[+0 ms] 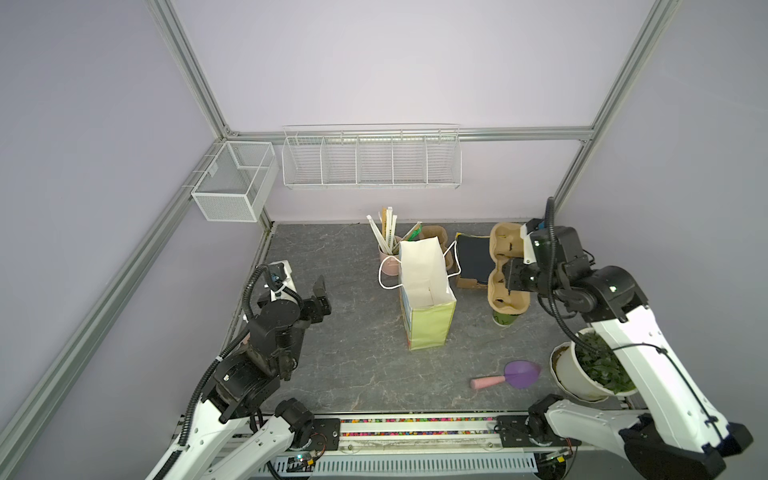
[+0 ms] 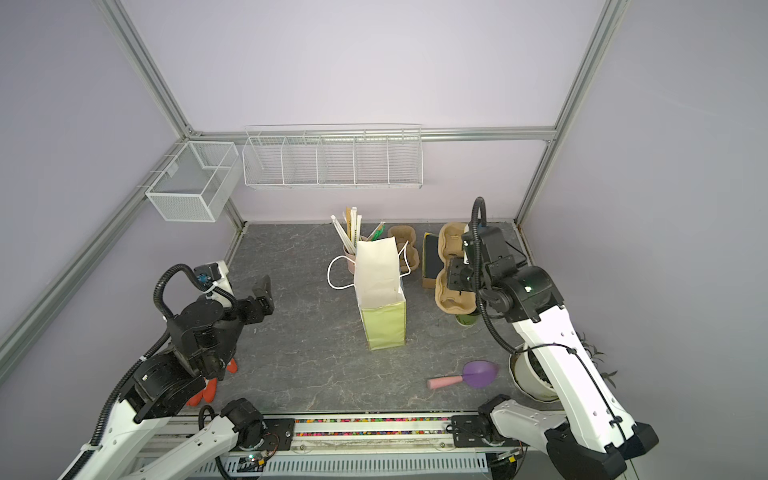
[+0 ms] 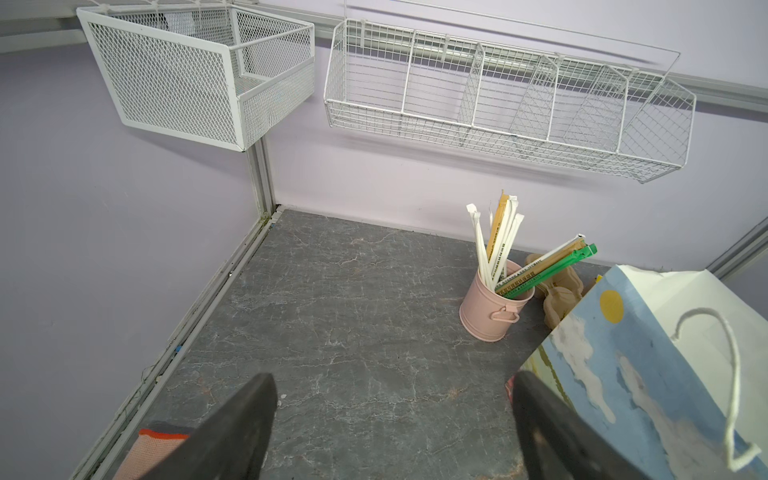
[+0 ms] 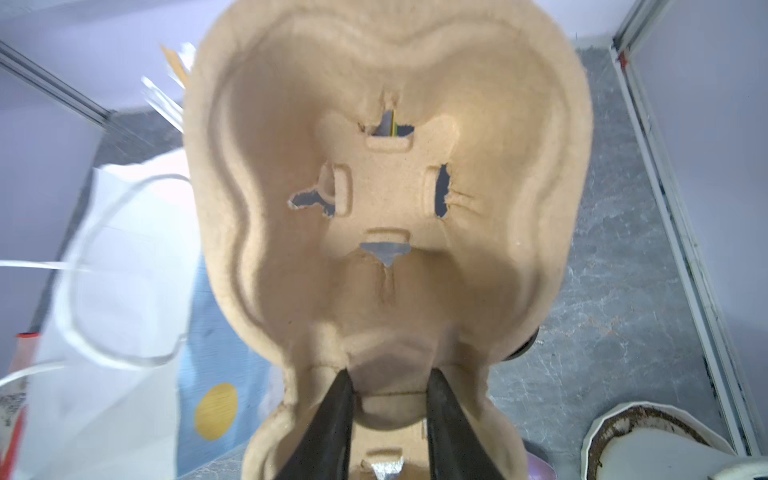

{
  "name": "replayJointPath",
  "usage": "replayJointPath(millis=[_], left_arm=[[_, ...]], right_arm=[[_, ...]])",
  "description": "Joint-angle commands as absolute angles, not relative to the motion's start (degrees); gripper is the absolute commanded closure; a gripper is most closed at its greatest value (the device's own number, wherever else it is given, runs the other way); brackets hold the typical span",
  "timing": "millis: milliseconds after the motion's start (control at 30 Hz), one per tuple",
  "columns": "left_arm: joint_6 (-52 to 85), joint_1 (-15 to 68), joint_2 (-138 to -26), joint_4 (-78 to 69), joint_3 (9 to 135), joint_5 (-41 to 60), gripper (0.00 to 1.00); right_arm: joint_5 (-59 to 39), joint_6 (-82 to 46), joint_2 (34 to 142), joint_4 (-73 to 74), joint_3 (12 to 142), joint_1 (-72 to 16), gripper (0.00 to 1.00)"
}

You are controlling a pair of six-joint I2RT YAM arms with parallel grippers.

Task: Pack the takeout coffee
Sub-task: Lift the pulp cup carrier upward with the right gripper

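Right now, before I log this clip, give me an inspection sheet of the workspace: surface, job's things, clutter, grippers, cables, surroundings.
Surface: grey stone-look table; no spills seen.
Job's things: green cup stands beside the open bag, mostly hidden under the carrier; lid not visible.
Clutter: pink bucket of straws, spare carrier, dark box, purple scoop, plant pot, orange cloth.
Grippers: left gripper jaws wide, holding nothing; right gripper jaws closed on the carrier's middle.
Cables: black conduit loops along each arm; no snag seen.
Surroundings: wire rack and mesh basket on lilac walls.
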State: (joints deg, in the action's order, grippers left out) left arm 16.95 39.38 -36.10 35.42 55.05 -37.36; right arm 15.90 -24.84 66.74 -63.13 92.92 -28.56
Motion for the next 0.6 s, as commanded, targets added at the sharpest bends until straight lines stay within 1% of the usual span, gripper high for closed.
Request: replayJointPath(millis=[0, 200, 400, 467, 567], left_arm=[[15.8, 39.0, -36.1, 35.2, 54.3, -36.8, 0.11], [15.5, 38.9, -36.5, 35.2, 54.1, -36.5, 0.11], [15.2, 38.8, -37.0, 35.4, 54.1, -36.2, 0.11], [15.0, 38.8, -36.9, 35.5, 54.1, -36.2, 0.11], [14.8, 38.8, -36.9, 35.6, 54.0, -36.5, 0.12]], right_arm=[[15.8, -23.6, 69.1, -67.5, 99.9, -31.3, 0.69], [16.6, -24.0, 78.3, -69.8, 116.3, -40.9, 0.69], [18.1, -23.7, 93.2, -73.5, 134.9, -49.4, 0.68], [18.0, -24.4, 97.5, -74.4, 139.0, -50.6, 0.68], [16.9, -25.8, 101.3, -72.8, 139.5, -51.3, 0.68]])
